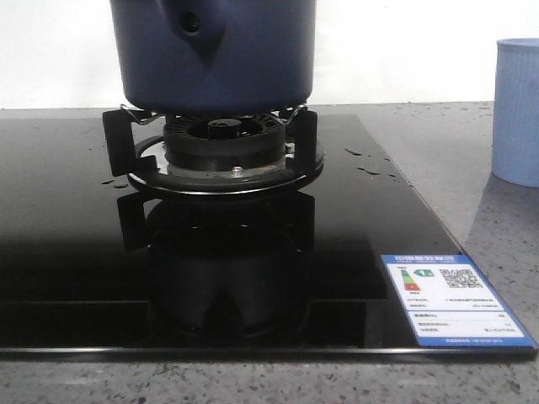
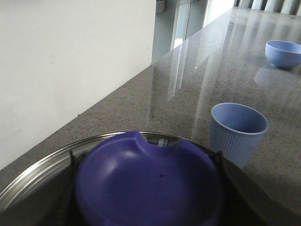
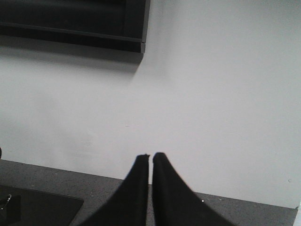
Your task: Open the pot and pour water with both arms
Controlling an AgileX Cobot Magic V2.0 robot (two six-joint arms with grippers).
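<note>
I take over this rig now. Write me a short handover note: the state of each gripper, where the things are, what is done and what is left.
Left gripper: fingers visible only as a blur on both sides of the blue knob; its wrist camera looks down on a blue lid close below it, so whether it holds the lid cannot be told.
Right gripper: jaws shut, empty, facing the wall, away from the pot.
Pot: stands on the burner of the black cooktop.
Ribbed cup: upright on the counter, to the right of the cooktop.
Done: cannot confirm the lid is off.
Left: opening if not finished, then pouring.

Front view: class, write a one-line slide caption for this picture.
Dark blue pot standing on the burner stand of a black glass hob, a pale-blue ribbed cup on the counter to its right.
</note>
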